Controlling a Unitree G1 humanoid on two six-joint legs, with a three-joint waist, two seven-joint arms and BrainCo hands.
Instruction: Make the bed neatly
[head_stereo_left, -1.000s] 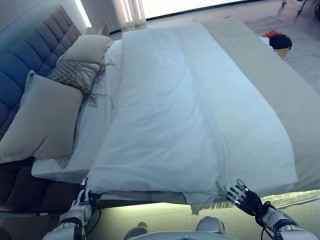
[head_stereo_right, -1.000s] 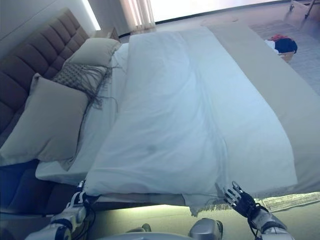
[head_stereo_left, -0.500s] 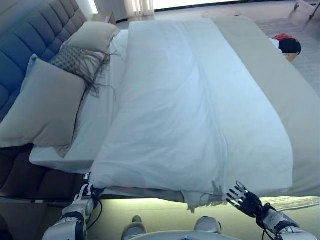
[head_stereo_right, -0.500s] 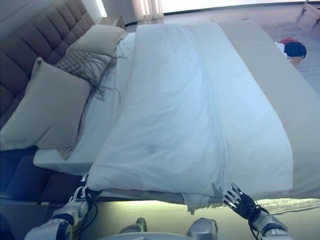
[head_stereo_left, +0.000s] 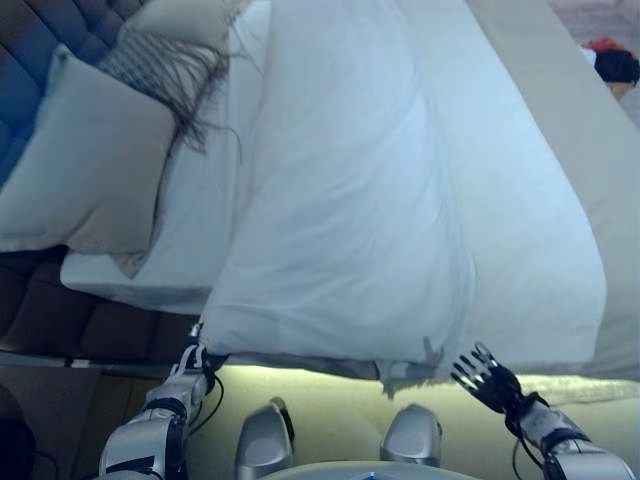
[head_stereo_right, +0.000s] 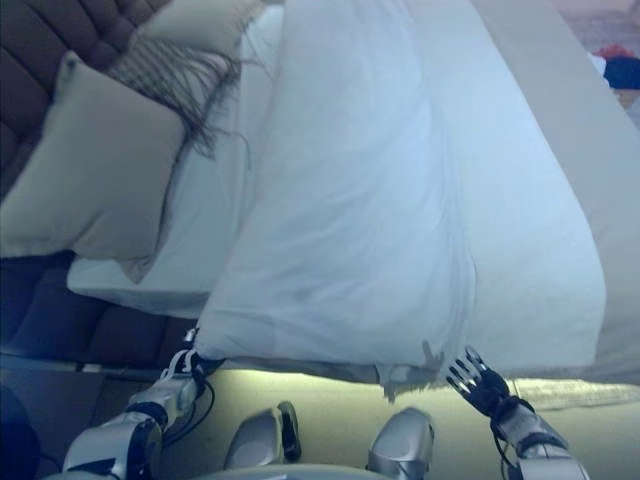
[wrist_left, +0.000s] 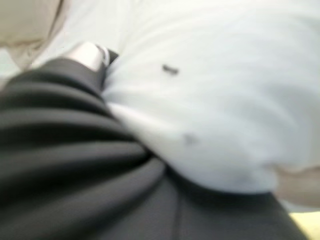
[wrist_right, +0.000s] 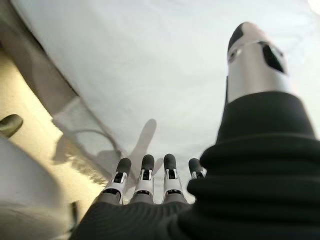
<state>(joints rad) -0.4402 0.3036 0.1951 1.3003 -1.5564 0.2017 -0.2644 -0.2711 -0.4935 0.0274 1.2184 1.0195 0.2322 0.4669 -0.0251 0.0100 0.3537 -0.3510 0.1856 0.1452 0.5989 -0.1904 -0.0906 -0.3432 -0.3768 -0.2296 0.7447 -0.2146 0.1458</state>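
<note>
Overhead, from the left eye view: white duvet (head_stereo_left: 390, 190) spread along the bed, its near edge hanging just over the mattress side. Left robot hand (head_stereo_left: 188, 362) sits at the duvet's near left corner, tucked under the hem; its fingers are curled. Right robot hand (head_stereo_left: 487, 377) hovers just off the near right part of the hem, fingers splayed apart, holding nothing. Beige blanket (head_stereo_left: 570, 130) runs down the right side. Beige pillow (head_stereo_left: 90, 170) and fringed cushion (head_stereo_left: 165, 70) lie far left by the tufted headboard (head_stereo_left: 40, 40).

Left wrist view: dark cover close against white cloth; fingers hidden.

Right wrist view: fingers (wrist_right: 145, 175) straight, thumb apart, duvet past them, not touching.
</note>
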